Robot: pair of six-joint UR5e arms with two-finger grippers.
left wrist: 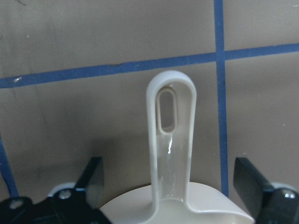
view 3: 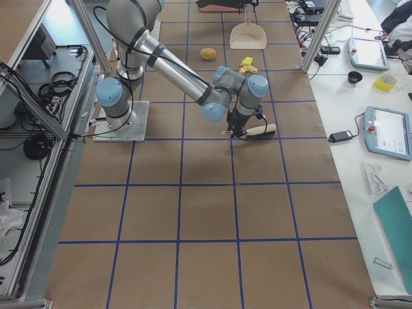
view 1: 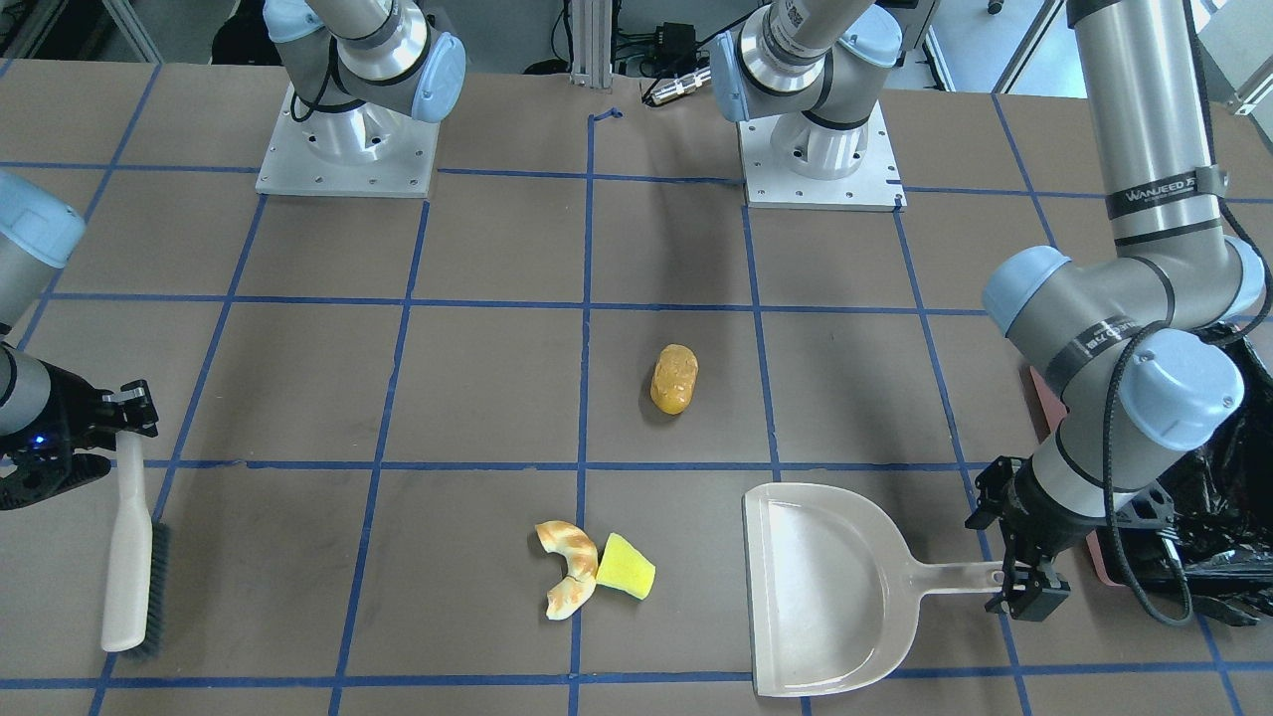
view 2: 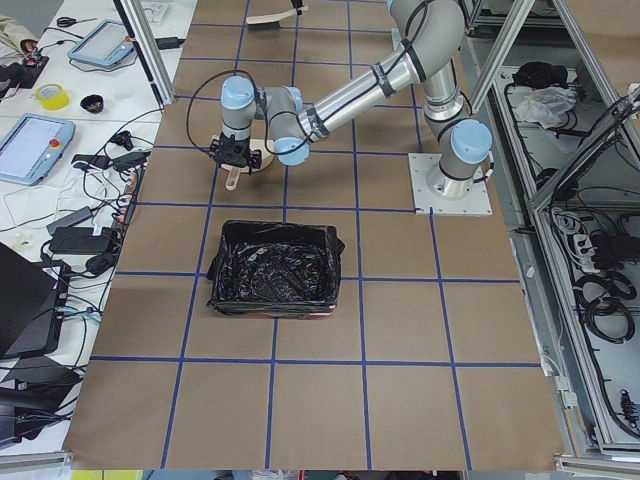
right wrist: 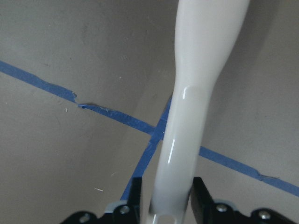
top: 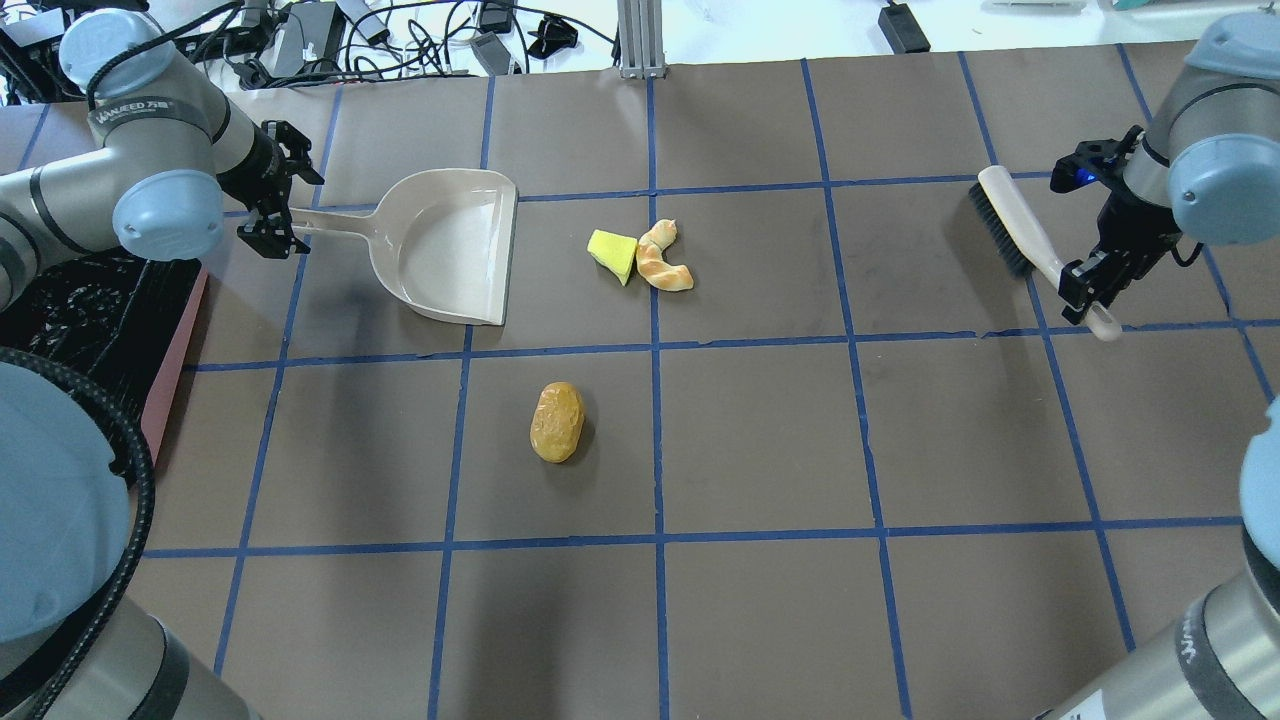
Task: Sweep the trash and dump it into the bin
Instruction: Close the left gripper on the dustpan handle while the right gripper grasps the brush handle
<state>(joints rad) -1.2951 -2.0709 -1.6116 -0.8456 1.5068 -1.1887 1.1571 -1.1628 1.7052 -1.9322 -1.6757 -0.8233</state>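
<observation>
Brown table (top: 760,450) gridded with blue tape (top: 657,450); white bench (view 3: 341,96) alongside holds a tablet (view 3: 389,132).

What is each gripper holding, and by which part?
Right gripper is closing around the brush near its handle's end. Left gripper holds nothing: open, straddling the dustpan handle.

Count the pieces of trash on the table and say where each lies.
3. The golden-brown lump lies alone near the middle of the table. The croissant piece and the yellow-green wedge touch each other, beside the dustpan and its open mouth. None appears hidden.
</observation>
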